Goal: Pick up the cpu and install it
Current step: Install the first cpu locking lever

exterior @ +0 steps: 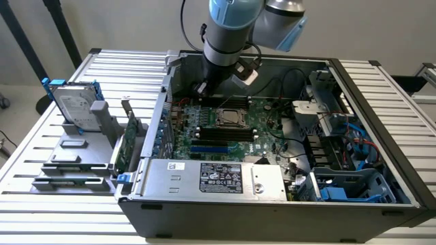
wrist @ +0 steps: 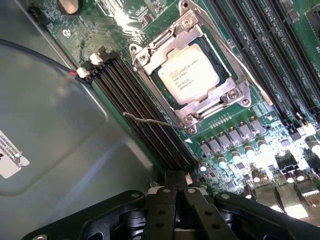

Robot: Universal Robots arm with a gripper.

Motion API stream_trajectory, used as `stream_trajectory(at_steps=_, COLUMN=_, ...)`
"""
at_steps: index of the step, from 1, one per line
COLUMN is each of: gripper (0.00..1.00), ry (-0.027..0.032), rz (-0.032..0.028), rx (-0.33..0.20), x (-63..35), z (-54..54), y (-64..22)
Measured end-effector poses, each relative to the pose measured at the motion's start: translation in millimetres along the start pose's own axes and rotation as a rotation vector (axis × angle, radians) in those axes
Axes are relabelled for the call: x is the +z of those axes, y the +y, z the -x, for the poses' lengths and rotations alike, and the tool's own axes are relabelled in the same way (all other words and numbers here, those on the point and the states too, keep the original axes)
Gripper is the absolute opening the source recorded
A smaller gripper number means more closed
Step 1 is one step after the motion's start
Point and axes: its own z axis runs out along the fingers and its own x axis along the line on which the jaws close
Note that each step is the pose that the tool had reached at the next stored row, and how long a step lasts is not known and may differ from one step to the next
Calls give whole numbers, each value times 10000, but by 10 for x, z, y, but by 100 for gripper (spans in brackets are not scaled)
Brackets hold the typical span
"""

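The cpu [wrist: 189,76], a small square chip with a dull silver top and printed text, lies flat in the motherboard socket inside its metal frame. In the exterior view the cpu [exterior: 229,118] sits mid-board in the open computer case. My gripper [exterior: 203,91] hangs over the board's far edge, toward the exterior view's left of the socket. In the wrist view my gripper [wrist: 176,184] has its black fingers pressed together, shut, with nothing between them. It stands apart from the chip, above the black memory slots [wrist: 145,117].
A thin socket lever [wrist: 150,121] sticks out beside the socket. The grey power supply box [exterior: 218,178] with a black label lies along the case's near side. A hard drive with blue rails [exterior: 71,107] stands on a grey rack outside the case. Cables and drive bays [exterior: 340,138] crowd the exterior view's right.
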Motion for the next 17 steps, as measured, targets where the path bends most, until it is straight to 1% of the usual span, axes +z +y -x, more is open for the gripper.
stream_trajectory(at_steps=1, gripper=11, ry=22, rz=99, rx=-35, x=3, z=1, y=1)
stream_trajectory(at_steps=3, gripper=11, ry=62, rz=328, rx=-112, x=8, z=3, y=2)
stream_trajectory(at_steps=4, gripper=11, ry=92, rz=421, rx=-148, x=11, z=5, y=3)
stream_trajectory(at_steps=6, gripper=11, ry=189, rz=596, rx=-228, x=21, z=7, y=5)
stream_trajectory(at_steps=7, gripper=11, ry=221, rz=669, rx=-258, x=27, z=8, y=7)
stream_trajectory(at_steps=8, gripper=11, ry=243, rz=713, rx=-277, x=36, z=10, y=9)
stream_trajectory(at_steps=9, gripper=11, ry=251, rz=733, rx=-285, x=49, z=13, y=14)
stream_trajectory(at_steps=12, gripper=11, ry=259, rz=746, rx=-292, x=100, z=27, y=30)
stream_trajectory(at_steps=15, gripper=11, ry=243, rz=768, rx=-292, x=150, z=39, y=45)
stream_trajectory(at_steps=17, gripper=11, ry=214, rz=802, rx=-294, x=177, z=44, y=52)
